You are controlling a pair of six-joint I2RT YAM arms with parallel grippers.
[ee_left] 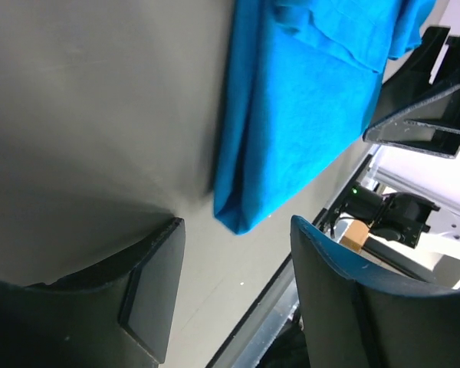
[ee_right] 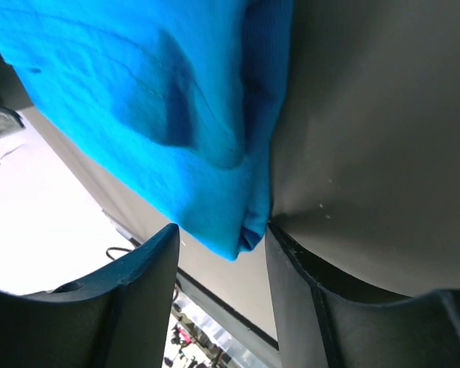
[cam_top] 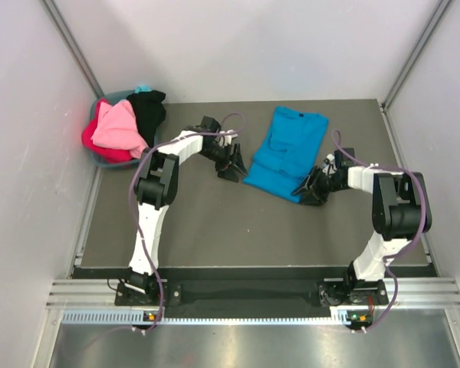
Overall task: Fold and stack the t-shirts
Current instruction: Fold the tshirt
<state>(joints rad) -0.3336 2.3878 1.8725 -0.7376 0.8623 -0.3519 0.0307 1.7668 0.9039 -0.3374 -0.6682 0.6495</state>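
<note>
The blue t-shirt [cam_top: 285, 153] lies half-folded on the mat [cam_top: 215, 230]. The left gripper [cam_top: 231, 162] and right gripper [cam_top: 308, 192] flank its near hem, jaws parted and empty. I'd say each should pinch its corner through every layer, then lift together.

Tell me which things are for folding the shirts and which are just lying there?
For the job:
- blue t-shirt, lying on the mat
- pink t-shirt, red t-shirt and black t-shirt, heaped together
- left gripper and right gripper, one at each side of the blue one

Just lying about:
- teal basket under the heap
- grey table
</note>
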